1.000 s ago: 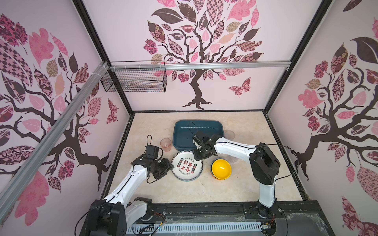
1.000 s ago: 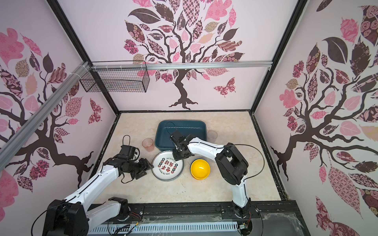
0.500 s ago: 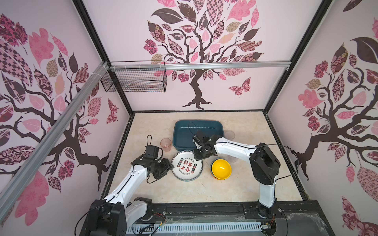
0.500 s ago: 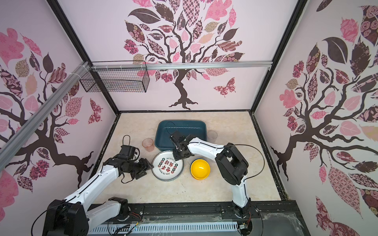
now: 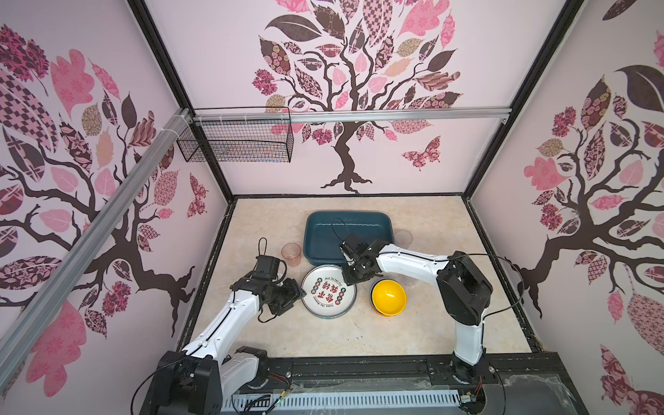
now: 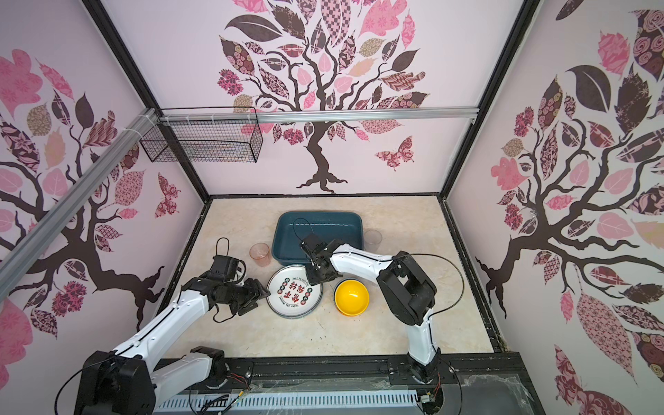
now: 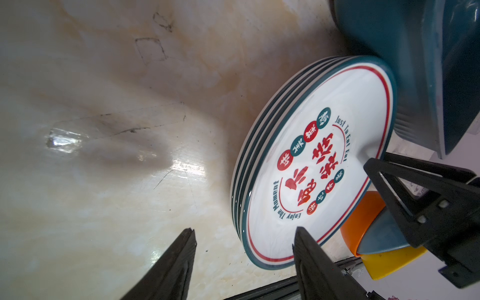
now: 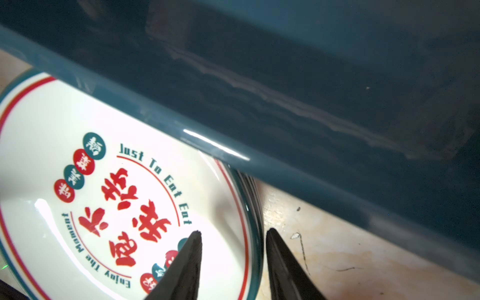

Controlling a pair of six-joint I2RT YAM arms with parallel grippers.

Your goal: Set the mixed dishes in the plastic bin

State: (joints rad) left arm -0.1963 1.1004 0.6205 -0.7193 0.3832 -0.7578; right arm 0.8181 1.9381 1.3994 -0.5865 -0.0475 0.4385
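Plates (image 5: 328, 295) crowd between bin (image 5: 366, 239) and bowls (image 5: 388, 296); right gripper (image 8: 233, 231) straddles their rim part-open, left gripper (image 7: 244, 229) open alongside.

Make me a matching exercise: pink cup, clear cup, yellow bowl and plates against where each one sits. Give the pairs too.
Things:
1. pink cup
2. clear cup
3. yellow bowl
4. plates

Places, as seen in both top views:
A. by the right wall of the bin
B. stacked, in front of the bin
C. by the left wall of the bin
D. right of the plates

Pairs: 1-C, 2-A, 3-D, 4-B.
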